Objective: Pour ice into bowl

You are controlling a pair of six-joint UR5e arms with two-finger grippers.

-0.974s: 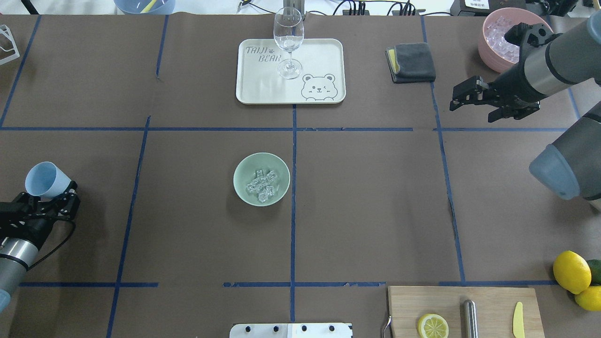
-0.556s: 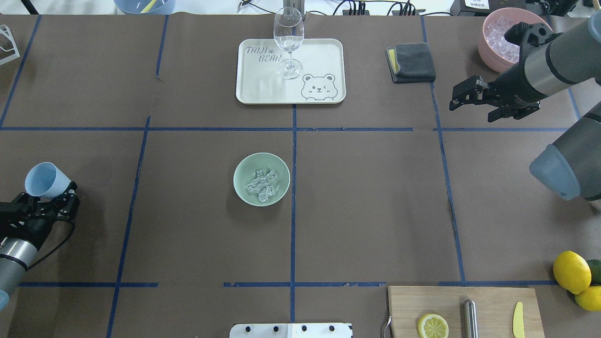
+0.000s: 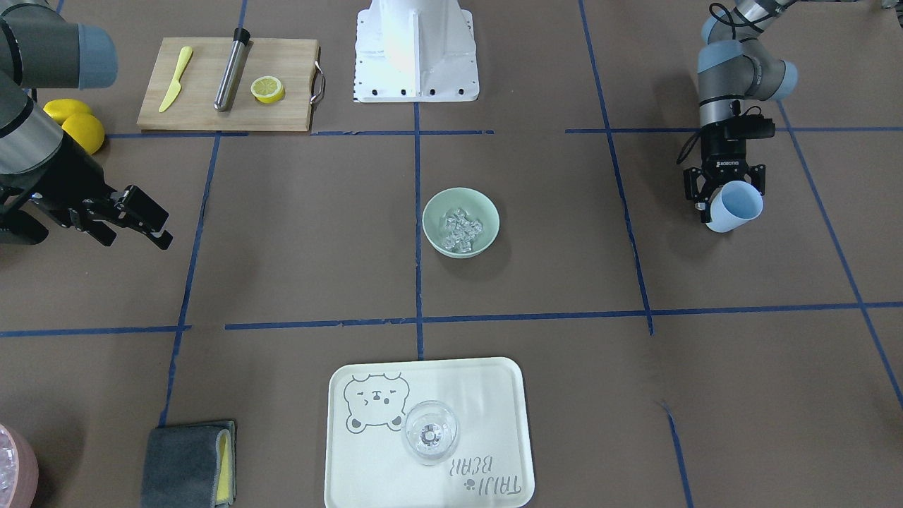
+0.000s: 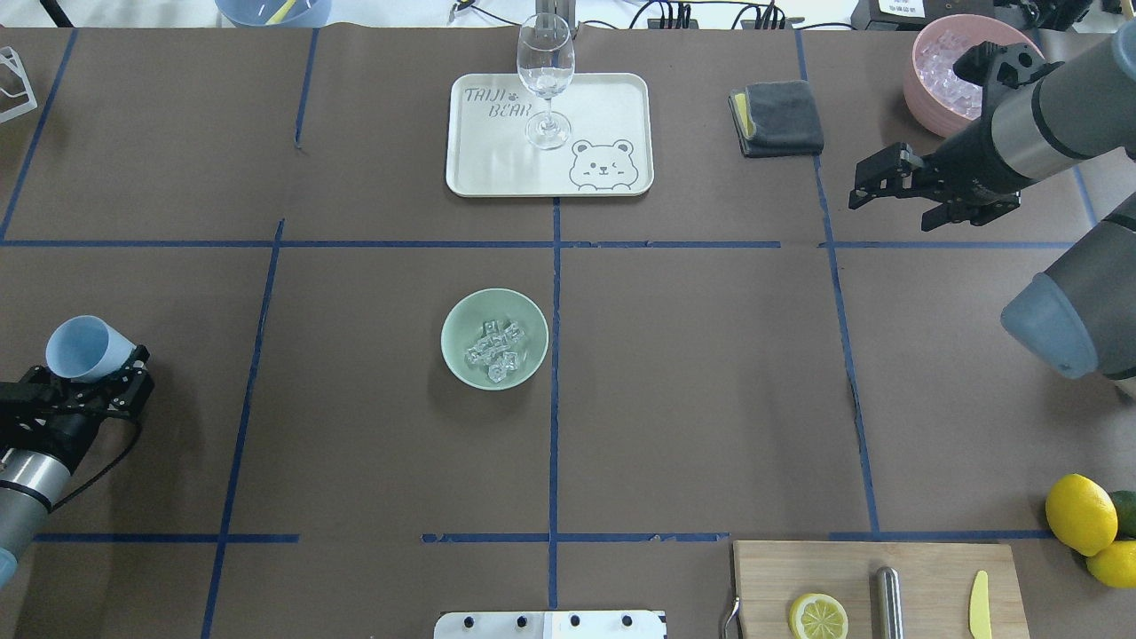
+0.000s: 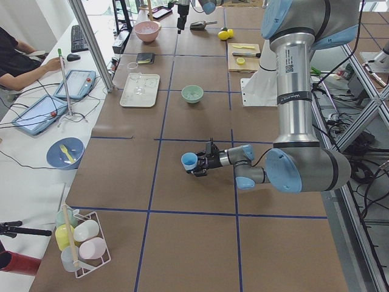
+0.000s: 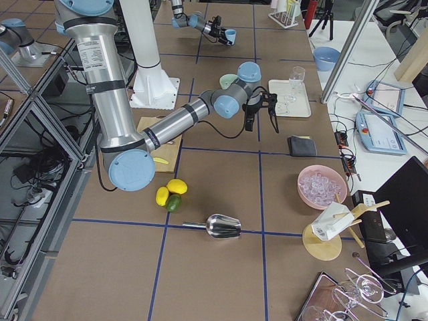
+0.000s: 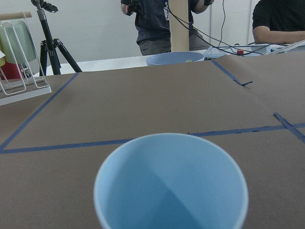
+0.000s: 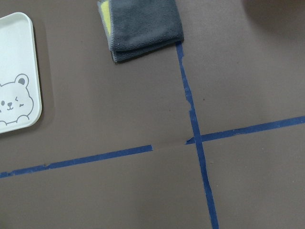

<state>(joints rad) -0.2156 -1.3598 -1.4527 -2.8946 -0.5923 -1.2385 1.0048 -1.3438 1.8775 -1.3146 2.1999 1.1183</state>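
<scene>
the left gripper (image 4: pixel 105 380) is opening and letting go of a blue cup (image 4: pixel 80 348), its fingers around the cup's lower part. the cup lies on the table (image 4: pixel 355 461) at the robot's far left, tipped so that its mouth faces forward and away from the robot. in the left wrist view the inside of the cup is plain blue with nothing in it.

the right gripper (image 4: pixel 892 211) hovers above the table on the far right with its fingers spread wide and nothing between them. it is near a folded grey cloth (image 4: pixel 779 117) and a pink container (image 4: pixel 923 84) that has clear cubes in it.

the ice (image 4: pixel 495 348) lies in a small heap inside the bowl (image 4: pixel 454 321). the bowl stands upright near the middle of the table, just beside the central blue tape line, well apart from both grippers.

beyond the bowl, a white tray (image 4: pixel 612 98) with a bear drawing carries an upright wine glass (image 4: pixel 545 71). on the near right edge is a wooden cutting board (image 4: pixel 768 577) with half a lemon (image 4: pixel 818 616) on it.
</scene>
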